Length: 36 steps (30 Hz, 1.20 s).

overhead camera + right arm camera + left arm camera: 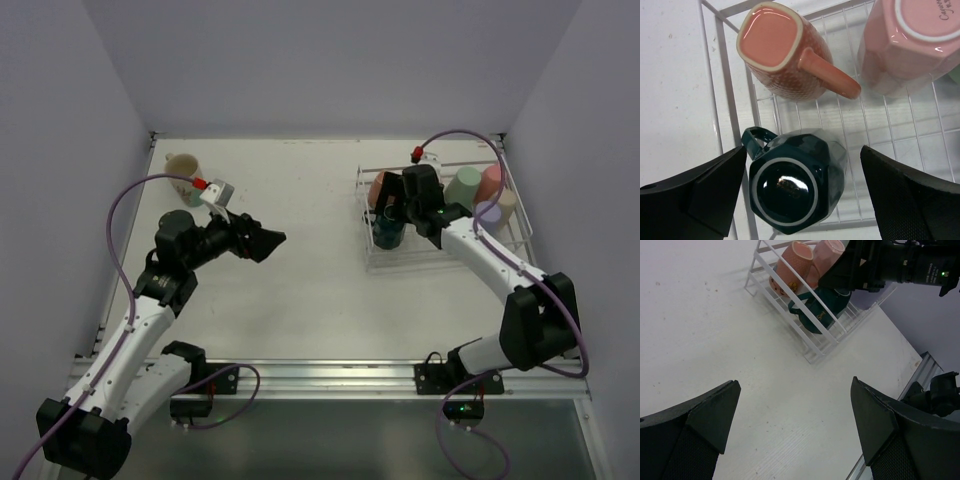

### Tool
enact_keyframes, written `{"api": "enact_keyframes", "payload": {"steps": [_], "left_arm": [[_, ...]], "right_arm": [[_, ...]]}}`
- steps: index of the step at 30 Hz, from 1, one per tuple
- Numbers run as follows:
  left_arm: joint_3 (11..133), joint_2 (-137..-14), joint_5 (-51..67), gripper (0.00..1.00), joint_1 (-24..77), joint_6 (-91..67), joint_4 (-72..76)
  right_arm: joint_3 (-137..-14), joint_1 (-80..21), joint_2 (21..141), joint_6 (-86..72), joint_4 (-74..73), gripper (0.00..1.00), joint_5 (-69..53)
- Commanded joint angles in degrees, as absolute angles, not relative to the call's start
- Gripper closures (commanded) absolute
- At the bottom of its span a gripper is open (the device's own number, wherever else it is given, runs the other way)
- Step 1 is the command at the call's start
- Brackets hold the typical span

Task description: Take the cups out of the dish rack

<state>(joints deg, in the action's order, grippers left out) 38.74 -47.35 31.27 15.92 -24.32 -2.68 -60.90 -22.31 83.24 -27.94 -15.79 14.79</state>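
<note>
The dish rack (410, 264) stands at the right of the table. A dark green mug (795, 185) sits upside down in its near-left corner, also visible in the top view (388, 238). My right gripper (802, 185) is open, just above it, one finger on each side, not touching. A salmon mug (780, 50) and a pink cup (910, 40) lie behind it. Mint green (463, 185), pink (492, 178) and lavender (492, 212) cups fill the rack's right part. A cream mug (183, 166) stands on the table at far left. My left gripper (265, 242) is open and empty over mid-table.
The left wrist view shows the rack (790, 310) with the dark green mug (822, 307) and the right arm (900, 265) over it. The table's near edge is a metal rail (330, 375). Grey walls close in the back and both sides.
</note>
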Motion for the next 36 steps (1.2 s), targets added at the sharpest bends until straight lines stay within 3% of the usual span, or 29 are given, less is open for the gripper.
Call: {"api": "enact_keyframes", "payload": {"steps": [1, 12, 36], "left_arm": [[39.81, -46.49, 30.94, 0.0, 16.26, -22.5, -2.9], [40.17, -46.41, 30.32, 0.0, 16.26, -21.97, -3.6], [40.08, -46.76, 29.88, 0.0, 16.17, -21.45, -4.13]], "right_arm": [[-64.24, -22.15, 79.11, -26.02, -16.52, 0.01, 12.4], [-58.54, -21.18, 73.12, -14.68, -21.88, 0.01, 3.7], [-68.03, -20.3, 90.0, -8.79, -24.52, 0.02, 2.9]]}}
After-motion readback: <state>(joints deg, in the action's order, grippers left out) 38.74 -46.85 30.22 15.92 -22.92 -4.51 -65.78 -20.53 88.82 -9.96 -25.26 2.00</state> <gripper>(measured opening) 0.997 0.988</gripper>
